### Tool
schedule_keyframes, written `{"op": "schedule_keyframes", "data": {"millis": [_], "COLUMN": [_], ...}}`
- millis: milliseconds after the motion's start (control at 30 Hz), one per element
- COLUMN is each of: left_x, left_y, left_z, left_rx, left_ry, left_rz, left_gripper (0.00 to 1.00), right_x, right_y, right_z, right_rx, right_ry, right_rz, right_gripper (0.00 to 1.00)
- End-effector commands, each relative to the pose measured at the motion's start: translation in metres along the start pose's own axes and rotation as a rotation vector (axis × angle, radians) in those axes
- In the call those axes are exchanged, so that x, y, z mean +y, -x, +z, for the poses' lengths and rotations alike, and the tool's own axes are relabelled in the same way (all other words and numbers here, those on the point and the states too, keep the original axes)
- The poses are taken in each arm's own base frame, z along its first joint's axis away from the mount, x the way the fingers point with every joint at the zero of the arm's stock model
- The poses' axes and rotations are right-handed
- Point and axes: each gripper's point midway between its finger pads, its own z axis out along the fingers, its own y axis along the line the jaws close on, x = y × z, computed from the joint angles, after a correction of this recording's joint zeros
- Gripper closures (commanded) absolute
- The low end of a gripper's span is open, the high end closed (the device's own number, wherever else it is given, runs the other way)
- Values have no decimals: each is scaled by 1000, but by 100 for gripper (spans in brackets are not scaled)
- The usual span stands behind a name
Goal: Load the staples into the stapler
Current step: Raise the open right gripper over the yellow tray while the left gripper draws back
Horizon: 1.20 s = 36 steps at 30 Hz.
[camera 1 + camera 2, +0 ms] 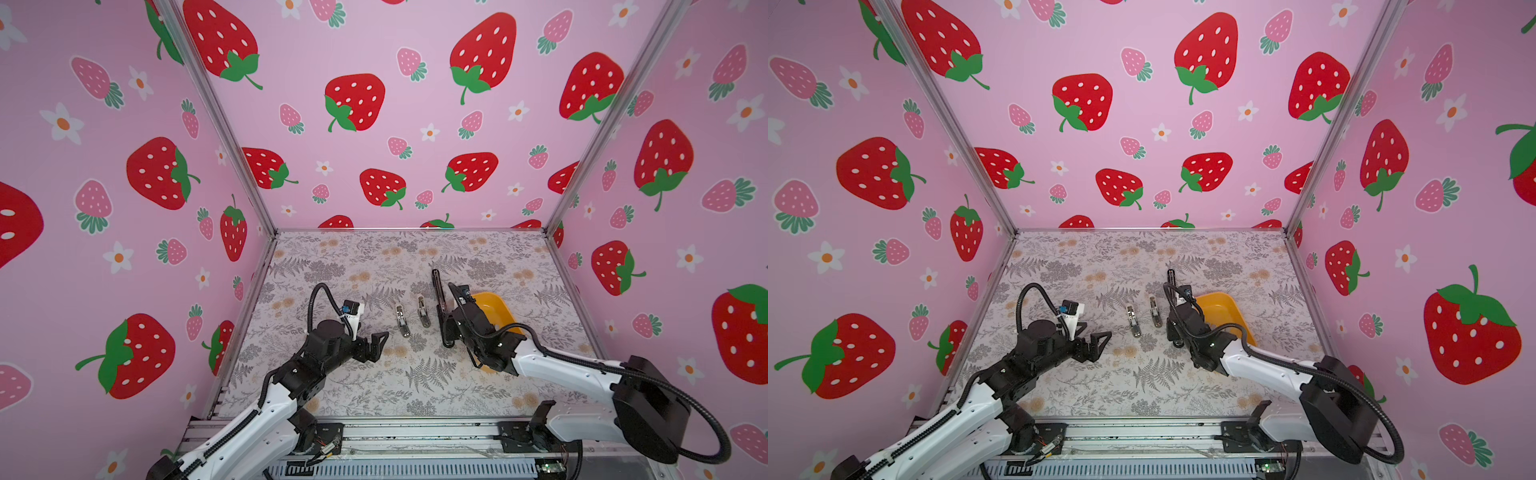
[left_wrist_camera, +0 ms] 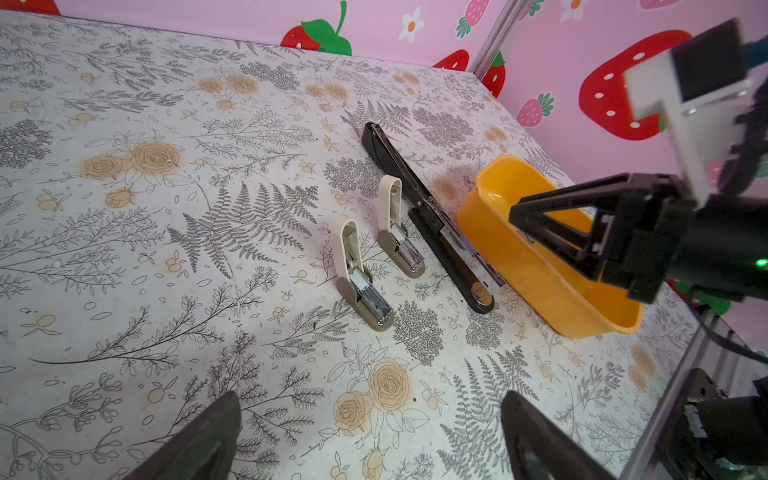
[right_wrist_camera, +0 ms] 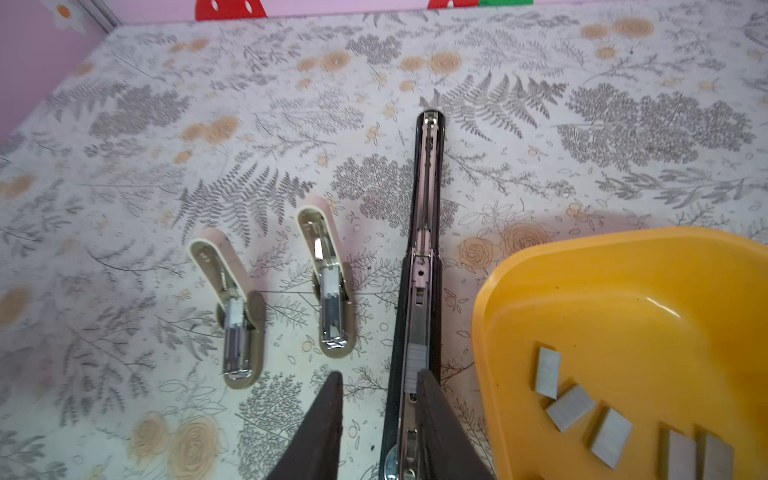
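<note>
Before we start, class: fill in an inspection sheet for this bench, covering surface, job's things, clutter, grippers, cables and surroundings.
Surface: floral table, flat.
Job's things: black stapler opened flat, one strip in its channel; two small staplers open beside it; staples, at least five more strips, loose in the yellow tray.
Clutter: nothing seen.
Grippers: left gripper open, hovering apart from the staplers; right gripper open over the black stapler, at the strip.
Cables: black hoses loop above both arms.
Surroundings: pink strawberry walls, metal posts.
</note>
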Motion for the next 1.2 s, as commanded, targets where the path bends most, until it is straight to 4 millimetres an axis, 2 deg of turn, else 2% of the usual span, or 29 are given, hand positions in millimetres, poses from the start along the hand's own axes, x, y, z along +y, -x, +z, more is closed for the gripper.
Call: {"op": "schedule_keyframes", "data": {"millis": [0,67,133,167,233,433,567,633,700,800,900,967,1133,1167], "left_x": [-1,6,14,18,29,53,80,85,83,88,91,92,91,90], "left_y": [24,24,24,23,18,3,-14,-17,-16,-16,-16,-17,-19,-19], "left_z": [-2,1,4,6,10,18,23,24,23,16,13,13,14,14], "left_rx": [-63,-71,-91,-102,-107,-91,-81,-75,-75,-122,-140,-136,-127,-126], "left_ry": [27,61,99,118,170,277,404,430,420,445,457,459,451,448], "left_rz": [35,49,61,65,74,47,35,32,35,26,15,10,6,5], "left_gripper": [1,1,1,1,1,1,1,1,1,1,1,1,1,1], "right_x": [-4,-13,-21,-23,-30,-42,-70,-78,-81,-100,-106,-107,-115,-117], "right_y": [24,33,39,41,46,64,67,68,64,51,40,33,14,10], "right_z": [-21,-31,-40,-43,-49,-61,-66,-67,-63,-58,-50,-47,-47,-47], "right_rx": [-70,-107,-134,-146,-174,-252,-293,-315,-301,-248,-196,-163,-94,-81], "right_ry": [-3,-28,-51,-52,-71,-118,-270,-315,-343,-424,-393,-367,-370,-376], "right_rz": [-5,-1,11,17,70,96,114,91,54,82,103,114,144,151], "right_gripper": [65,60,47,34,0,1,1,1,1,1,0,7,34,36]}}
